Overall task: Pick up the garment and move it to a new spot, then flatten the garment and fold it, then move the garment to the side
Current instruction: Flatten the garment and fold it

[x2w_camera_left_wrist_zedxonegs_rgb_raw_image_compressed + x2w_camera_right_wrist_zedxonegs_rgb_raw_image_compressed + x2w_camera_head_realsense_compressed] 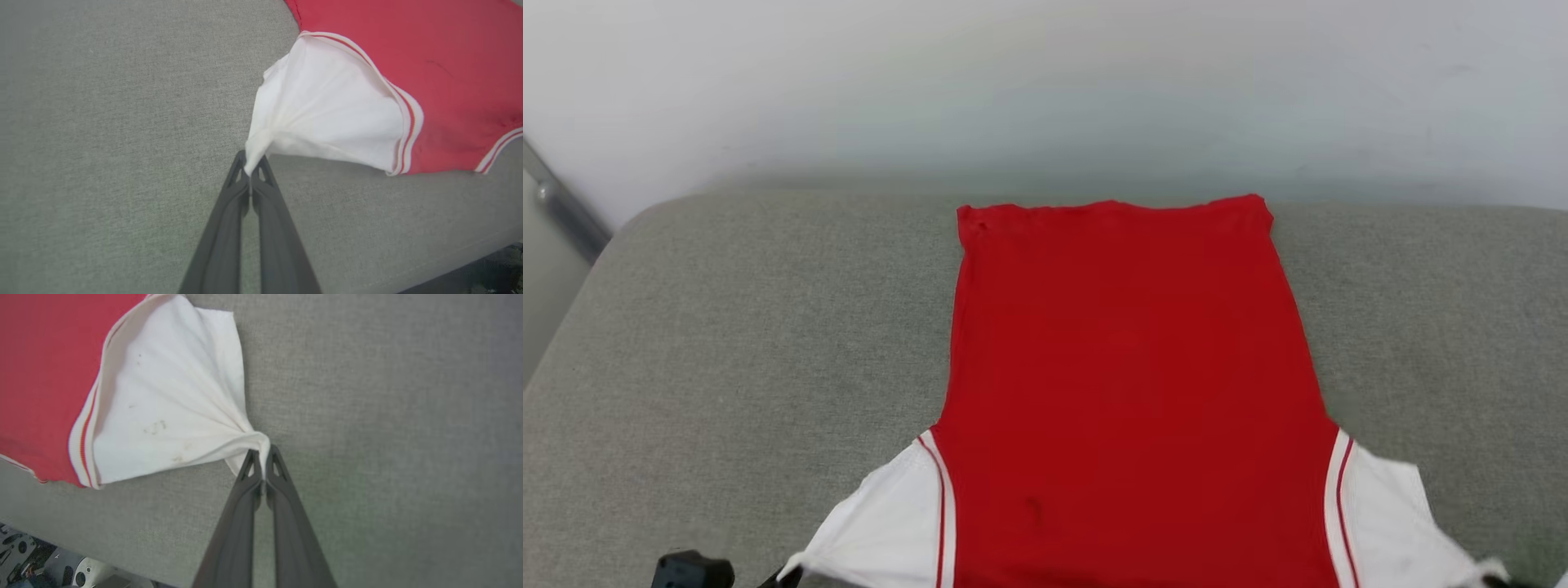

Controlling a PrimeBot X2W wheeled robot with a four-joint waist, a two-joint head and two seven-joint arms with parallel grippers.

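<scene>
My left gripper [252, 161] is pinched tight on one white sleeve tip, my right gripper [262, 453] on the other. Beyond them the shirt [1127, 367] lies flat on the grey cushion [727, 343], its near end cut off, hem farthest away.

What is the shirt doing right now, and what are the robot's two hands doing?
shirt: spread flat on the grey surface, plain red side up
left sleeve: stretched outward, tip pinched
right sleeve: stretched outward, tip pinched
left hand: shut on the left sleeve's tip
right hand: shut on the right sleeve's tip
</scene>
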